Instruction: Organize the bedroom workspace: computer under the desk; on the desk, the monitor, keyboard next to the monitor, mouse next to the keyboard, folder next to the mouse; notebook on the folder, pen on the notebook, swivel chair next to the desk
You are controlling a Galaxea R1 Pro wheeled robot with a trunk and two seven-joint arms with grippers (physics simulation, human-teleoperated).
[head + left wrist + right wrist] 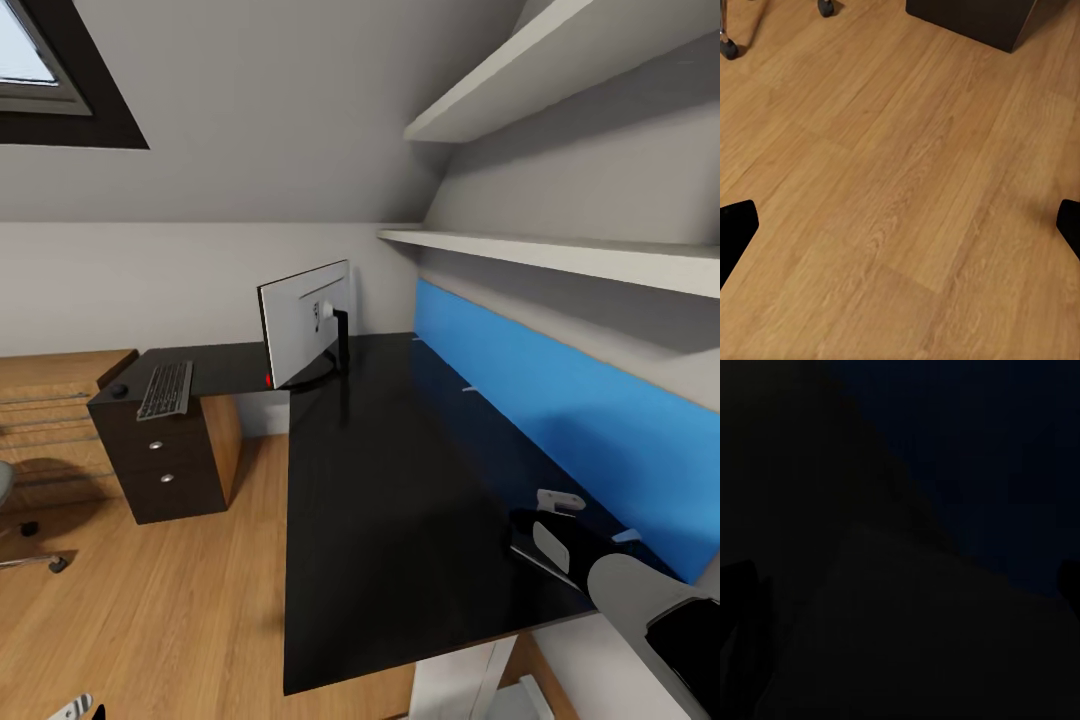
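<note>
The desk (400,500) has a glossy black L-shaped top and a blue back panel (560,410). The monitor (305,325) stands at the inner corner, its grey back towards me. On the left wing lie the keyboard (165,390) and, left of it, the small black mouse (118,390). Part of the swivel chair (20,555) shows at the left edge, and its casters (727,49) appear again. My right gripper (535,525) hovers low over the desk's right end, open. My left gripper (900,225) hangs open over bare wood floor. The computer, folder, notebook and pen are out of view.
A dark drawer unit (170,455) with oak sides stands under the desk's left wing, and its dark corner (975,19) shows again. Two white shelves (560,255) run above the desk on the right wall. Oak flooring (180,600) spreads between the chair and the desk.
</note>
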